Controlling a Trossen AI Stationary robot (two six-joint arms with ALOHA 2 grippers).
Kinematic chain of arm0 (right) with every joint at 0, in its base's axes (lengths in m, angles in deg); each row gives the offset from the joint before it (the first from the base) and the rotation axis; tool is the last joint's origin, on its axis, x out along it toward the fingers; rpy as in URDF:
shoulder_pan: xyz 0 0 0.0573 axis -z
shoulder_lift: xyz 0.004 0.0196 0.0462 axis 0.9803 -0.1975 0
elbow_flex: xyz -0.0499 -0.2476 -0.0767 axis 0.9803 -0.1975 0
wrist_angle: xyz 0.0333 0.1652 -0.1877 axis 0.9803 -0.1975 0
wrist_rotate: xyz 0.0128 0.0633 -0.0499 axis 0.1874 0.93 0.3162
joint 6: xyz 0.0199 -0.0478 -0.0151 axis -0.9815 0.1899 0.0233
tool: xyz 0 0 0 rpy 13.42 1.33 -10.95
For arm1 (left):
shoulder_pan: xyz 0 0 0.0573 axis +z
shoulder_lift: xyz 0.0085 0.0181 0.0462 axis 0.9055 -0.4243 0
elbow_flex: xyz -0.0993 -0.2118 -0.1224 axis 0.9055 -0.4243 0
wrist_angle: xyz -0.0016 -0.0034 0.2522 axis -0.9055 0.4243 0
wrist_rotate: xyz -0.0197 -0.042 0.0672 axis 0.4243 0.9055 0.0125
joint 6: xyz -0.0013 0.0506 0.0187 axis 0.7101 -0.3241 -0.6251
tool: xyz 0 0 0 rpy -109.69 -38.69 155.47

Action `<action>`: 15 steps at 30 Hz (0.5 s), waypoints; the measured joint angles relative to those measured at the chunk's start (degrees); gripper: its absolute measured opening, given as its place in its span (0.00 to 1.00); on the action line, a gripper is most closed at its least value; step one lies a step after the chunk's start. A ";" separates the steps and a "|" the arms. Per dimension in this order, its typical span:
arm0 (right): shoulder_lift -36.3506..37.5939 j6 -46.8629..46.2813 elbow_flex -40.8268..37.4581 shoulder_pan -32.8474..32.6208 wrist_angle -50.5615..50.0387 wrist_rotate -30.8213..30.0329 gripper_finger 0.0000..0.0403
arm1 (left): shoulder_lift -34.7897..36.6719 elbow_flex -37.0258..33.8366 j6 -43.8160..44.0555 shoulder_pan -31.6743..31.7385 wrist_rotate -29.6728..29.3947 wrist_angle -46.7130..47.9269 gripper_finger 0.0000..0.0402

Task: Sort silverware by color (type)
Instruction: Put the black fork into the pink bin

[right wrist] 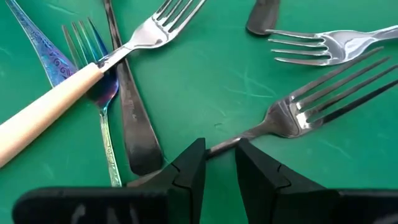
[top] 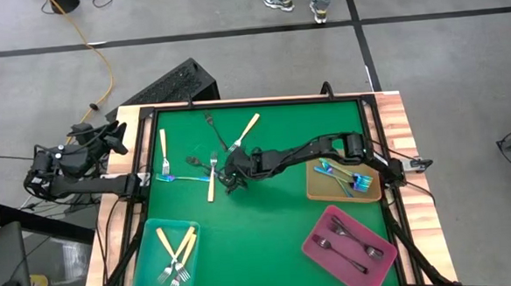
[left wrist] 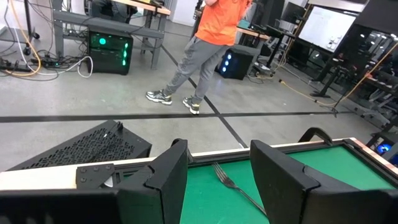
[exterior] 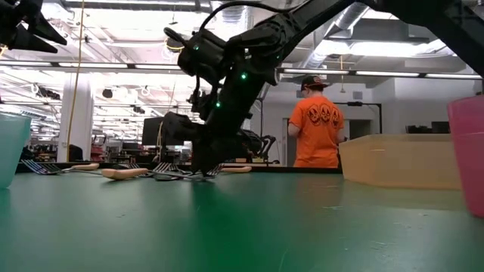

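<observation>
Forks [top: 211, 167] lie scattered mid-worktop [top: 268, 221]; others sit sorted in the teal tray [top: 148, 262], tan tray [top: 321, 192] and pink tray [top: 318, 245]. We see the right end effector [right wrist: 219, 163] part open around a fork's neck [right wrist: 249, 132]. The left end effector [left wrist: 217, 180] hangs wide, empty, off the worktop's left edge.

Grey floor [top: 461, 53] crossed by dark tape lines [top: 232, 35]. Orange cable [top: 103, 68] trails over it. Person in orange shirt [exterior: 314, 125] stands among desks; ceiling strip lights [exterior: 393, 73] on.
</observation>
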 joint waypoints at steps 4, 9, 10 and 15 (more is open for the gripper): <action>0.00 -0.17 0.00 0.02 -0.47 0.05 0.28 | 0.00 0.00 -0.01 -0.01 0.00 0.00 0.39; 0.00 1.81 0.00 0.28 -0.93 0.18 0.28 | 0.00 0.00 0.00 0.00 0.00 0.00 0.39; 0.00 2.93 0.00 0.36 -1.70 0.33 0.28 | 0.00 0.00 -0.02 -0.02 0.00 0.00 0.39; 0.37 3.83 0.23 0.96 -11.38 0.70 0.28 | 0.00 0.00 -0.02 -0.01 0.02 0.00 0.39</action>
